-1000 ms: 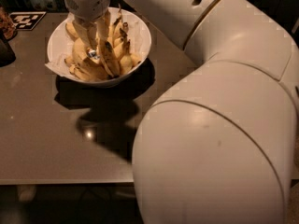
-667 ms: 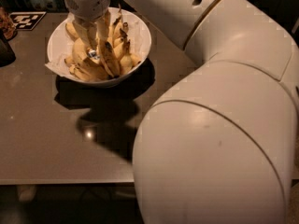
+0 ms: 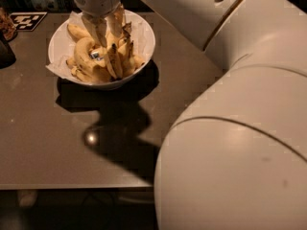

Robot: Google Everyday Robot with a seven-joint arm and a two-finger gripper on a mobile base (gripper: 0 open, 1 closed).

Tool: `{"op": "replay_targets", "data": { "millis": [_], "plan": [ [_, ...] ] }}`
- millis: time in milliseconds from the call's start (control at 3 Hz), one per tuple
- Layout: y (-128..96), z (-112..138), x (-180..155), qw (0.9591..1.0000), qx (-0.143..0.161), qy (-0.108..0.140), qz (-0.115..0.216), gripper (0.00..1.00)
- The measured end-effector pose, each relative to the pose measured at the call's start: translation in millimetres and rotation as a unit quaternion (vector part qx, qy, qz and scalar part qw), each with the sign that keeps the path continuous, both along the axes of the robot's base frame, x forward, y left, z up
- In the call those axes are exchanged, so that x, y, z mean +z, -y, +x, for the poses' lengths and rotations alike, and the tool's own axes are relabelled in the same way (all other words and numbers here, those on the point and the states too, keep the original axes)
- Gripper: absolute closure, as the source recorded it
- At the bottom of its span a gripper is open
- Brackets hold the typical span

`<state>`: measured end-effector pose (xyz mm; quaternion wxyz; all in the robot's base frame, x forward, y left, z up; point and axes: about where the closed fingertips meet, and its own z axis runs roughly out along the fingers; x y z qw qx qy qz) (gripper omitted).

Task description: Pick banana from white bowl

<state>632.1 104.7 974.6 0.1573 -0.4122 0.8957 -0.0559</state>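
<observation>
Here, tool (image 3: 102,36) in white bowl (image 3: 145,38); glossy brown table (image 3: 45,145), dim light.

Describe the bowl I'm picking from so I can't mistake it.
On the dark tabletop, look to the far-left area, directly beneath the gripper. The white bowl sits there, round and deep, piled with yellow bananas; its neighbours are a flat black-and-white marker and a dark object at the left edge.

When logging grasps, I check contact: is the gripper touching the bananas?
Touching. The camera view shows the gripper pressed into the bananas piled in the white bowl.
</observation>
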Motion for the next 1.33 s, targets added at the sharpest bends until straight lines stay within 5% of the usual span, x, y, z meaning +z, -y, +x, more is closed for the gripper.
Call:
{"op": "replay_targets", "data": {
  "millis": [667, 1333],
  "plan": [
    [9, -4, 5, 0.9997, -0.022, 0.005, 0.000, 0.58],
    [-9, 3, -23, 0.9984, -0.016, -0.053, 0.007, 0.60]
  ]
}}
